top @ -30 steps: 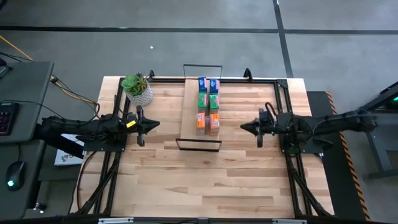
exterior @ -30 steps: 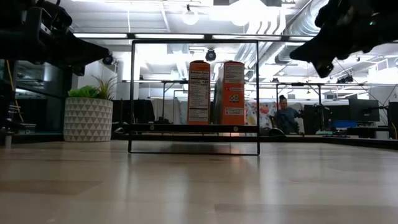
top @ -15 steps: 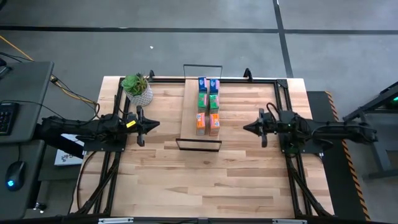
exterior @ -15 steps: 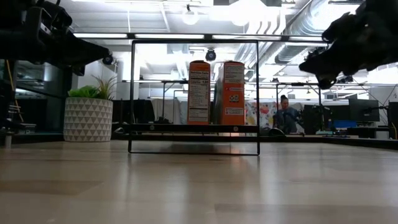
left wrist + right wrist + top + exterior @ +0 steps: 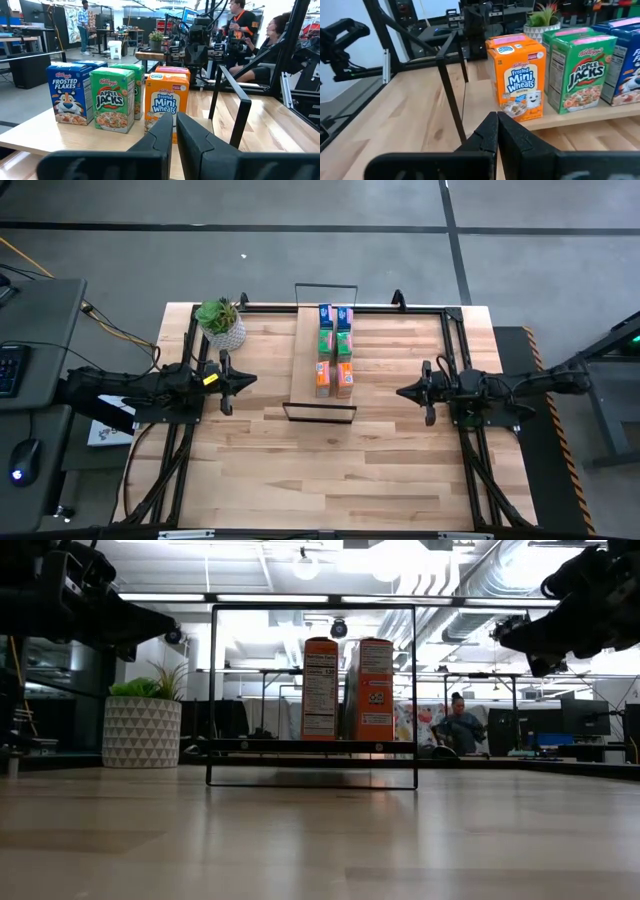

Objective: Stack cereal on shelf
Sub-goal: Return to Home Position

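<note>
1. Six cereal boxes (image 5: 335, 348) stand upright on the shelf (image 5: 304, 365) in three side-by-side pairs: blue at the far end, green in the middle, orange nearest the front wire frame (image 5: 320, 413). The rows look aligned.
2. Your right gripper (image 5: 401, 392) hangs above the desk (image 5: 330, 470) to the right of the shelf, well apart from it. Its fingers are pressed together and hold nothing.
3. Your left gripper (image 5: 250, 379) waits on the opposite side, below the plant pot (image 5: 224, 330) in the high view. It is likewise closed and empty.
4. You seem to have finished the stacking; by my judgement only the retreat to home remains.
5. Little can go wrong now. The boxes are light and tall, so a jolt to the desk or an arm swinging back into the wire frame could topple the orange pair first.
6. Against a second ago, your right arm has drawn back toward its own edge of the desk, and in the low view it sits farther from the frame. The left arm and all six boxes have not shifted.
</note>
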